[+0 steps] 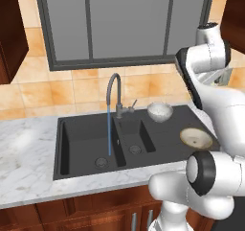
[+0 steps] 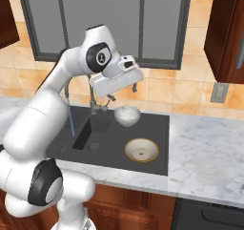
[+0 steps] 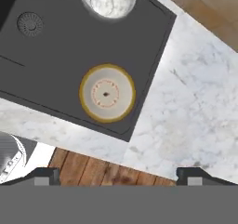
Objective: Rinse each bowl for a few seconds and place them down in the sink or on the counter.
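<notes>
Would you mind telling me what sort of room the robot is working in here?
A rendered home kitchen, it seems: a black double-basin sink with a running gooseneck tap, a white marble counter over wood cabinets, and two bowls on the drainboard.

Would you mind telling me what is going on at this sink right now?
The robot arm is over the sink with its gripper open and empty, high above the drainboard. Water runs from the tap into the big basin. Both bowls sit on the drainboard: the speckled bowl at the back, near the tap, and the tan-rimmed bowl nearer the front edge. Neither bowl is held or under the water.
</notes>
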